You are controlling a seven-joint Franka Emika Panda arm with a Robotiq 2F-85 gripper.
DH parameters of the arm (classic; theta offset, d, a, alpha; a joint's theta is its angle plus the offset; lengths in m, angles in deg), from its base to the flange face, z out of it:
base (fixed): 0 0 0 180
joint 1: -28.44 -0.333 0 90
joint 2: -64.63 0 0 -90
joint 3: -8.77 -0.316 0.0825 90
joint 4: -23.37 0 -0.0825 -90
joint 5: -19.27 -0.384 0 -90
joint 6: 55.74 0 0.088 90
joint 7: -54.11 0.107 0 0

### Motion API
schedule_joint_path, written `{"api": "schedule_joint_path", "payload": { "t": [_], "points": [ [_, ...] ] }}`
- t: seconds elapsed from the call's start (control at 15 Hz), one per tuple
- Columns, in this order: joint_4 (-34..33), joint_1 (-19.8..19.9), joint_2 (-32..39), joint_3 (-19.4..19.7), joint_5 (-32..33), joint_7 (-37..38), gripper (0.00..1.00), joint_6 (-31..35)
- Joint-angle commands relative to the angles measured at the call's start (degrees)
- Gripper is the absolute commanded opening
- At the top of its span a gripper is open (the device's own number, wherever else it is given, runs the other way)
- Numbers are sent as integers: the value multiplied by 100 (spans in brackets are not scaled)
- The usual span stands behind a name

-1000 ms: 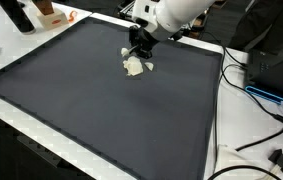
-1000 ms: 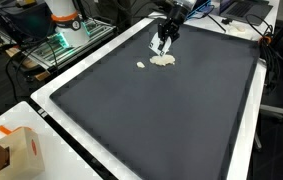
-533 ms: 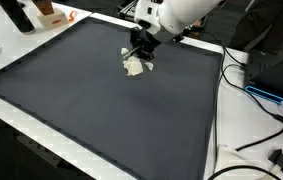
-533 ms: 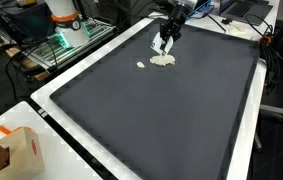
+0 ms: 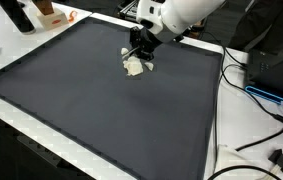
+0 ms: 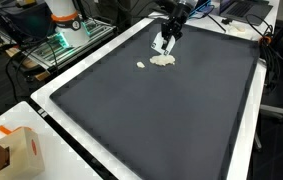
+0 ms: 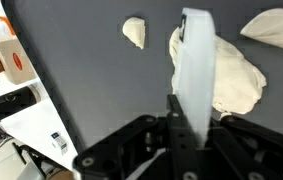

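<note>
Almost nothing has moved since the earlier frame. The pincer (image 5: 139, 55) is in very nearly the same place over the far part of the dark mat (image 5: 81, 105). The pale lumps lie just as they did.

The pincer is pinching a white strip (image 7: 196, 60). In the wrist view the strip sticks straight out from between the two fingers. Its far end reaches across the big pale lump (image 7: 239, 82). I cannot tell if the strip is touching the lump or is just above it.

In both exterior views the big pale lump (image 6: 163, 60) sits right under the pincer (image 6: 162, 45), near the far edge of the mat (image 6: 161, 125). It looks soft and squashed flat, like dough. A small bit (image 7: 134, 32) lies near it on one side, apart from it. Another flat bit (image 7: 276, 27) lies on the other side, also apart.

So how far along is the work? I think it is somewhere in the middle. The strip is picked up and held tight, and it is at the big lump. But the pale stuff is in three pieces, and nothing touches the two smaller bits.

The mat lies on a white desk (image 5: 225, 100). Black cables (image 5: 253, 150) lie at one side, and an orange and white box (image 6: 21, 150) stands at a near corner.
</note>
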Motion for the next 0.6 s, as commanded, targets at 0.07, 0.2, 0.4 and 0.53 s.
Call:
{"api": "schedule_joint_path", "payload": {
  "t": [0.07,0.2,0.4,0.53],
  "points": [
    [94,-52,-100,16,261,-88,1,37],
    [123,-34,-139,-1,285,-124,1,88],
    [239,25,-268,-43,277,-328,1,322],
    [337,67,-378,-72,243,-531,1,590]
  ]
}}
